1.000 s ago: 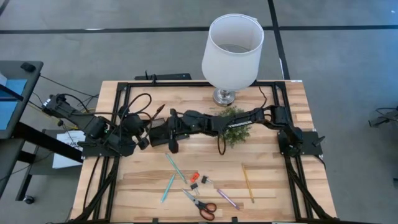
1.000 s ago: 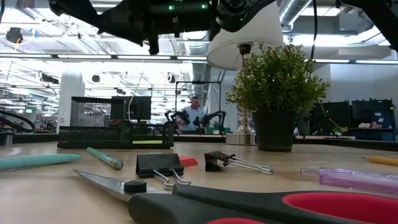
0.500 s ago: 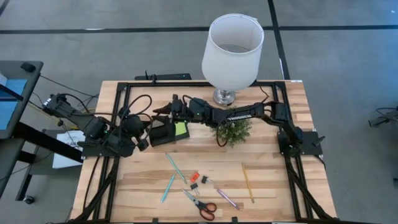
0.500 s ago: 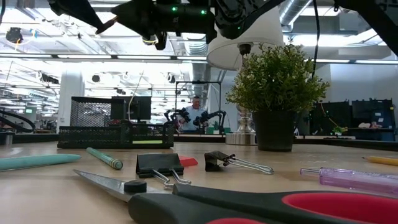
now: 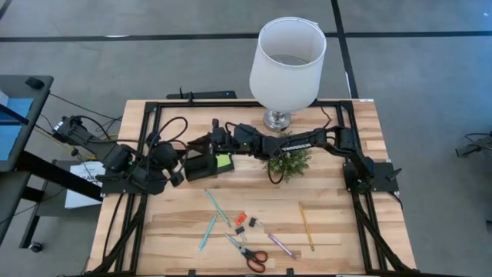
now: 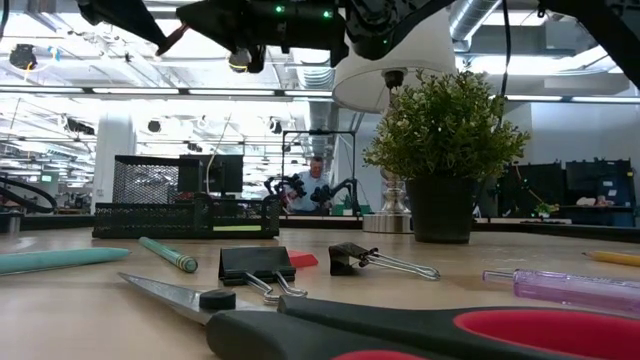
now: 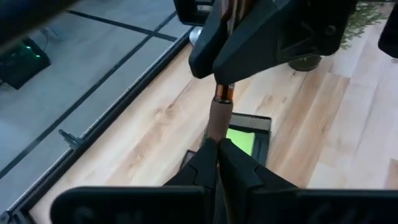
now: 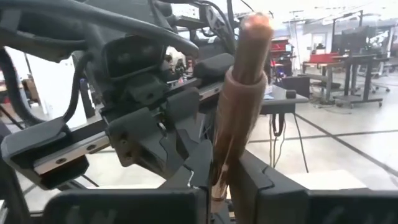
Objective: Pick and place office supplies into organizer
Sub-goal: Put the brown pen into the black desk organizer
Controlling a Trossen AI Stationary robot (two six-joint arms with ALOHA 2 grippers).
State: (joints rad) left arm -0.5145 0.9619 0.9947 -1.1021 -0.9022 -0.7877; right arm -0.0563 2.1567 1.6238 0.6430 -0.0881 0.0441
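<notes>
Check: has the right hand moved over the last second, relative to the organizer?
Yes. In the high view the right hand has gone from over the organizer toward the table's far edge, lamp side, uncovering the sticky-note pad.

Left gripper [image 7: 219, 149] with dark fingers pressed together on a brown pen [image 7: 219, 119], pen's far end reaching up to the right gripper [image 7: 231, 55], lime-green sticky-note pad [image 7: 241, 140] in the black organizer [image 7: 264, 127], wooden table [image 7: 155, 124], potted plant [image 7: 364, 15] beyond
</notes>
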